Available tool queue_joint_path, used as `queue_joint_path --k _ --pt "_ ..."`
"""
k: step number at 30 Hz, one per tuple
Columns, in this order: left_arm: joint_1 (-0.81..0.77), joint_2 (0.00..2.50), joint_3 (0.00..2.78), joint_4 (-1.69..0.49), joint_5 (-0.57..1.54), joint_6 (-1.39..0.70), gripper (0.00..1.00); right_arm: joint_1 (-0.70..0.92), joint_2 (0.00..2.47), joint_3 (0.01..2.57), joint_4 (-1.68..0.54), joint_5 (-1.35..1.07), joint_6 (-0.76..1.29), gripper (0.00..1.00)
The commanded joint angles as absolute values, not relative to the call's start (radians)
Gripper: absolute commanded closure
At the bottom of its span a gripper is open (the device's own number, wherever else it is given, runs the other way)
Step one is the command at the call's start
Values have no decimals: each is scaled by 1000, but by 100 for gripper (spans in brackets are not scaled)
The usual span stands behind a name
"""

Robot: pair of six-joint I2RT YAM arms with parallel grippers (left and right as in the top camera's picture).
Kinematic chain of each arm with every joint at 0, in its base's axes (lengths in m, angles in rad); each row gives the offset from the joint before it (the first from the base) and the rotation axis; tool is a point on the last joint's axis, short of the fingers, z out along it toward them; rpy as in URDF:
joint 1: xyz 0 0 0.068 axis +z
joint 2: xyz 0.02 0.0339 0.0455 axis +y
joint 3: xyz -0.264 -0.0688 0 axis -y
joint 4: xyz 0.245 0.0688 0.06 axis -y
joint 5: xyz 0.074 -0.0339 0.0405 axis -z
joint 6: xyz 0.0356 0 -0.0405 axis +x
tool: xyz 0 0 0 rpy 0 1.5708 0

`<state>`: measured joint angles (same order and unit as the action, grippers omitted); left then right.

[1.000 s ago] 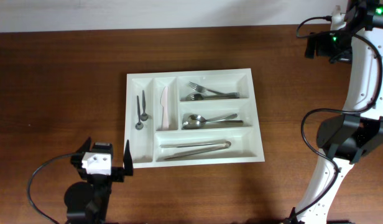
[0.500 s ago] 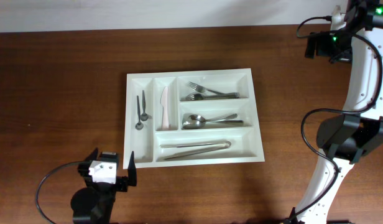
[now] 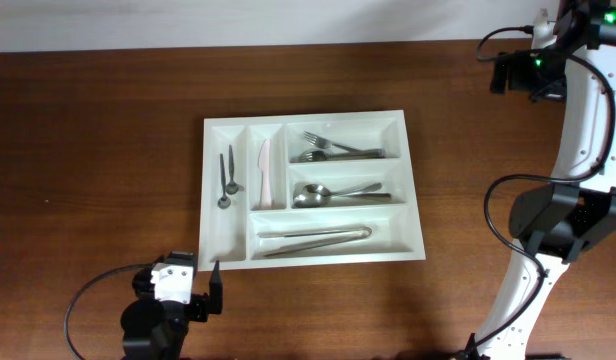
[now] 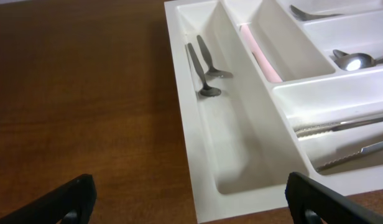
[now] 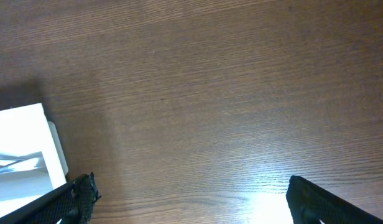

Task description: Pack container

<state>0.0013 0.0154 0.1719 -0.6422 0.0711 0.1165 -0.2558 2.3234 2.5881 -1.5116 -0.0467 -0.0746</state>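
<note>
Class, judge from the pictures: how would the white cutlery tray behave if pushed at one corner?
The tray looks like thin moulded plastic, so probably light and stiff. On the smooth table it would likely slide and swivel. The loose forks and spoons inside may shift.

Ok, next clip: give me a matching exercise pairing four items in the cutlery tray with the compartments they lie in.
Items:
1. small dark spoons
2. pale pink knife
3. forks
4. tongs

Compartments (overhead view):
A. long horizontal compartment along the near side
B. upper short compartment
C. narrow compartment at the left edge of the tray
D. second narrow compartment from the left

Pairs: 1-C, 2-D, 3-B, 4-A
</note>
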Motion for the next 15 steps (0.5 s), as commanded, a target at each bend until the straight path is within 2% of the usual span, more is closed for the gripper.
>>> queue_joint_path --k 1,15 --pt "4 5 164 -665 56 133 1 -257 2307 2601 -1512 -52 -62 1" --pt "4 5 164 -736 -23 133 1 -257 2307 2601 -1512 -52 -62 1"
